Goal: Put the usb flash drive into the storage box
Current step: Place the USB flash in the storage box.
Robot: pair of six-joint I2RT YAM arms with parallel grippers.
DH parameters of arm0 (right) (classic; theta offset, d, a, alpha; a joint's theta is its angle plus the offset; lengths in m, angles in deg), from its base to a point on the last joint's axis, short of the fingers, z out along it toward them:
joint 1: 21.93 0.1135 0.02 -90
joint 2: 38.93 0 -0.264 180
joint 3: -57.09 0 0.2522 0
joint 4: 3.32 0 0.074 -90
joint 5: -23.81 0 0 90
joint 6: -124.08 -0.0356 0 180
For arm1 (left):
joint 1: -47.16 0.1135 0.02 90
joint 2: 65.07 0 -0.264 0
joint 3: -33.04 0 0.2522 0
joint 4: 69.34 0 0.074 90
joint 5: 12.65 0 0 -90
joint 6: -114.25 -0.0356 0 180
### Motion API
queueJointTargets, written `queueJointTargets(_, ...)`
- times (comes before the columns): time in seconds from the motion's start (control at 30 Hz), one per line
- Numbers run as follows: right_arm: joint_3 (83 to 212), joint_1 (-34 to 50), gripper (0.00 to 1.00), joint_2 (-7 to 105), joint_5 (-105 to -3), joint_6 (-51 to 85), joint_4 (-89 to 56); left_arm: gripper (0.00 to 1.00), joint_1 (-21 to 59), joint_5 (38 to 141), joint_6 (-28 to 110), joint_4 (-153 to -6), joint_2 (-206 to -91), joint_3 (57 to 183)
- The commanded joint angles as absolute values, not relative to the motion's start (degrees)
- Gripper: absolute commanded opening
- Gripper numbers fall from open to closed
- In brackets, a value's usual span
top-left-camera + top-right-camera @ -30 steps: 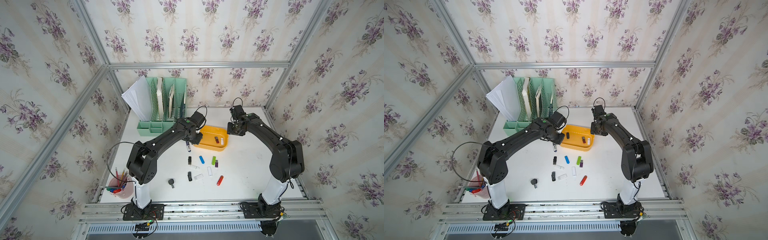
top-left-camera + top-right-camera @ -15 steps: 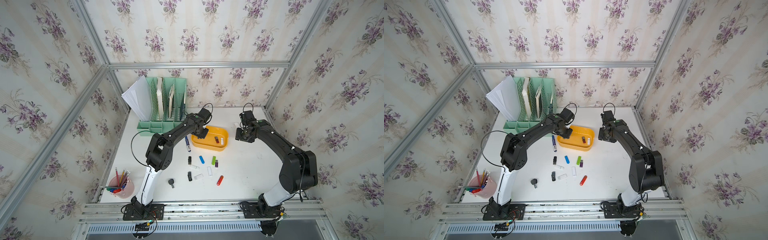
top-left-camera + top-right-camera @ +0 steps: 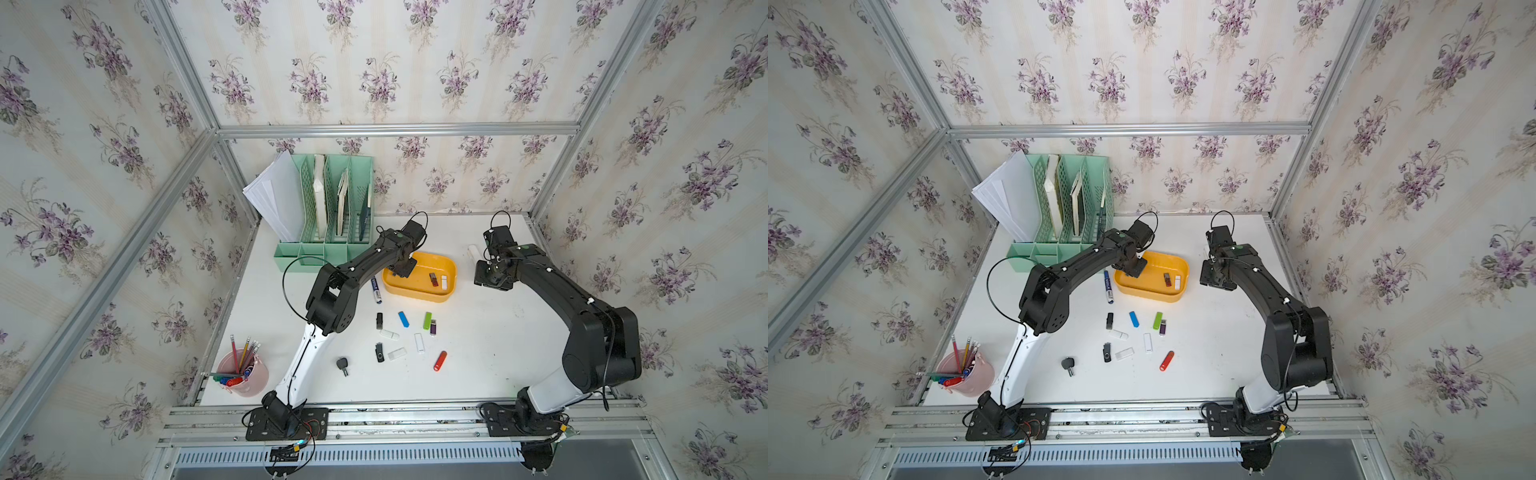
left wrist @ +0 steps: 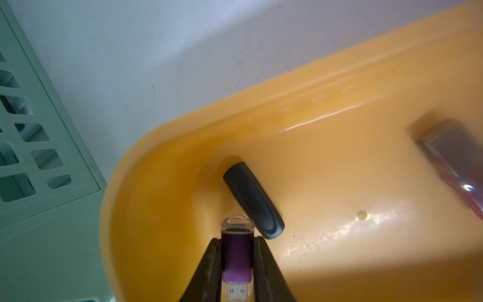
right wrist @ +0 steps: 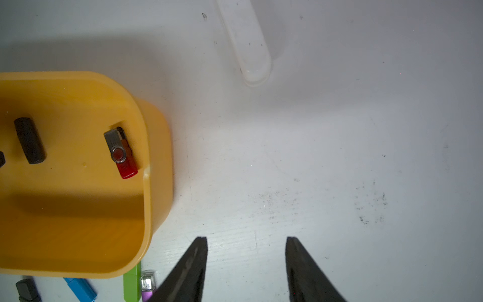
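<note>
The yellow-orange storage box (image 3: 419, 294) sits mid-table in both top views. My left gripper (image 4: 237, 239) hangs over its left end, shut on a purple usb flash drive (image 4: 237, 251) with a clear cap, held upright between the fingers just above the box floor. A black drive (image 4: 252, 200) lies on that floor beside it, and a red swivel drive (image 5: 120, 151) lies further along. My right gripper (image 5: 247, 239) is open and empty over bare table to the right of the box rim (image 5: 146, 183).
Several loose drives lie in front of the box, among them blue (image 3: 403, 319), green (image 3: 427, 321) and red (image 3: 440, 360). A blue marker (image 3: 376, 289) lies left of the box. The mint organizer (image 3: 328, 208) stands behind, a pink pencil cup (image 3: 245, 374) front left, a white tube (image 5: 245, 44) back right.
My left arm has come down over the left end of the box with the purple drive. My right arm has drawn back to the right, away from the box.
</note>
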State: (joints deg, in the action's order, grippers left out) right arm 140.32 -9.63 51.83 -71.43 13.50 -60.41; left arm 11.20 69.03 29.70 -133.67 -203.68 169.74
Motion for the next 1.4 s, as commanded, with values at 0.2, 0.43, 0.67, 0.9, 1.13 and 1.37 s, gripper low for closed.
queueJointTargets(0.2,139.2,-9.6,0.53,51.0,-70.9,13.8,-59.8,0.28,11.5,66.7,28.3,-135.1,-205.5,170.0)
queueJointTargets(0.43,138.5,-9.7,0.53,50.5,-70.9,13.7,-59.7,0.30,11.4,66.8,28.7,-135.2,-205.4,170.0)
queueJointTargets(0.67,133.7,-7.7,0.54,45.8,-68.5,11.9,-59.0,0.42,10.6,71.5,31.3,-136.8,-197.4,169.7)
queueJointTargets(0.9,125.0,3.6,0.55,38.6,-68.3,3.7,-60.5,0.54,10.8,73.5,35.3,-135.4,-180.2,154.0)
queueJointTargets(1.13,118.2,18.1,0.59,33.7,-66.9,-8.5,-62.2,0.64,11.0,74.5,37.6,-132.5,-167.5,133.7)
queueJointTargets(1.37,115.6,30.3,0.66,37.5,-67.1,-18.3,-59.1,0.74,11.1,79.7,40.5,-126.1,-162.1,118.7)
